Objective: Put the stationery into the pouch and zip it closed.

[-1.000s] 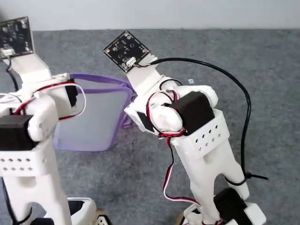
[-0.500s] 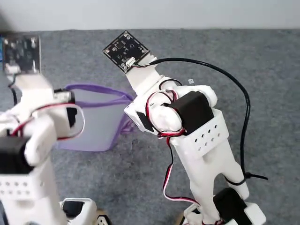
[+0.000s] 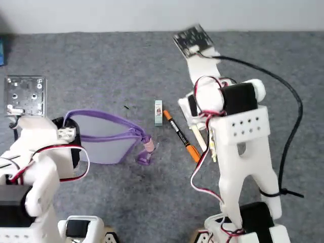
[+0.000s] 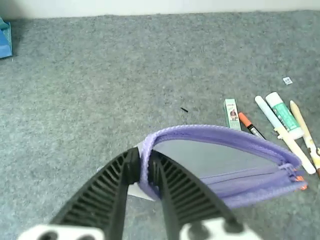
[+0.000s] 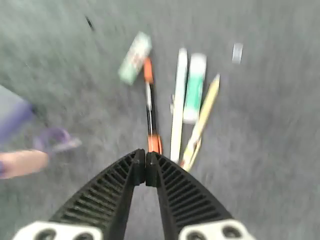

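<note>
Carpet (image 3: 101,61) grey, felty; left gripper (image 4: 143,159) pinches curved rim of purple pouch (image 4: 215,157); right gripper (image 5: 145,157) closed, empty.

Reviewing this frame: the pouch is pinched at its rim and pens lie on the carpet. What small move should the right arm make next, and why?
Probably open the right end effector and lower it onto the orange pen. It hangs shut and empty near that pen's end, while the left end effector pinches the pouch rim, its mouth open.

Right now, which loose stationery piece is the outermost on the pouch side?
The short green box, the stubbiest piece, at the row's end toward the purple pouch; the orange-tipped pen lies next to it.
</note>
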Robot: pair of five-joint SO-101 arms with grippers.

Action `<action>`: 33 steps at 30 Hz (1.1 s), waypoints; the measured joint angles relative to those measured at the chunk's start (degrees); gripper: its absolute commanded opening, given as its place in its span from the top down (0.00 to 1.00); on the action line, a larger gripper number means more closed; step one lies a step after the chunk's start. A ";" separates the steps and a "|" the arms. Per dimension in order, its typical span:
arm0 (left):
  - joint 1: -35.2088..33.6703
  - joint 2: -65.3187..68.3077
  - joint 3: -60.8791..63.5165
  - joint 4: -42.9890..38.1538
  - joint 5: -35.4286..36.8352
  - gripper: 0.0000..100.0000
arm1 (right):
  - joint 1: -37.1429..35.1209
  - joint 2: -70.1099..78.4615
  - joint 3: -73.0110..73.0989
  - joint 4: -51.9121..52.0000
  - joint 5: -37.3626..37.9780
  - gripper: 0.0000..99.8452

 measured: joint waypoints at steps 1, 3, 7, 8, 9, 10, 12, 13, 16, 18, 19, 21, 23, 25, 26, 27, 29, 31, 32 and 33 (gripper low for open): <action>0.00 -0.09 0.44 -0.18 0.00 0.99 | 0.35 0.00 3.60 0.00 0.00 0.94; 0.00 -0.79 0.97 -0.18 0.00 0.99 | 0.18 0.26 9.41 0.00 0.00 0.89; 0.00 -0.79 1.67 -0.18 0.00 0.99 | 0.35 4.92 12.57 -0.88 -1.49 0.85; 0.00 -0.79 1.67 -0.18 0.00 0.99 | 0.44 6.59 12.57 -1.85 -1.85 0.85; 0.00 -0.79 1.67 -0.18 0.00 0.99 | 0.35 8.18 12.57 -2.81 -1.93 0.85; 0.00 -0.79 1.67 -0.18 0.00 0.99 | 0.09 10.02 12.57 -3.87 -2.11 0.85; 0.00 -0.79 1.67 -0.18 0.00 0.99 | -1.05 13.98 11.78 -6.15 -2.29 0.85; 0.00 -0.79 1.67 -0.18 0.00 0.99 | -1.76 16.00 10.81 -7.38 -2.29 0.85; 0.00 -0.79 1.67 -0.18 0.00 0.99 | -3.69 22.33 7.03 -10.64 -2.29 0.85; 0.00 -0.79 1.67 -0.18 0.00 0.99 | -3.96 26.81 4.22 -12.48 -2.29 0.85; 0.00 -0.79 1.67 -0.18 0.00 0.99 | -3.87 29.19 2.64 -13.10 -2.29 0.85; 0.00 -0.79 1.67 -0.18 0.00 0.99 | -3.60 33.93 -0.70 -13.71 -0.97 0.85; 0.00 -0.79 1.67 -0.18 0.00 0.99 | -3.78 38.51 -4.22 -13.80 0.88 0.85; 0.00 -0.79 1.67 -0.18 0.00 0.99 | -4.04 42.55 -7.74 -13.80 2.20 0.85; 0.00 -0.79 1.67 -0.18 0.00 0.99 | -4.13 44.22 -9.05 -13.80 2.64 0.85; 0.00 -0.79 1.67 -0.18 0.00 0.99 | -4.13 45.63 -10.29 -13.80 2.99 0.85; 0.00 -0.79 1.67 -0.18 0.00 0.99 | -4.04 48.09 -12.22 -13.80 3.34 0.85; 0.00 -0.79 1.67 -0.18 0.00 0.99 | -4.04 49.85 -12.92 -13.80 3.52 0.85; 0.00 -0.79 1.67 -0.18 0.00 0.99 | -4.04 50.37 -13.27 -13.80 3.52 0.87; 0.00 -0.79 1.67 -0.18 0.00 0.99 | -4.04 50.99 -13.36 -13.80 3.52 0.89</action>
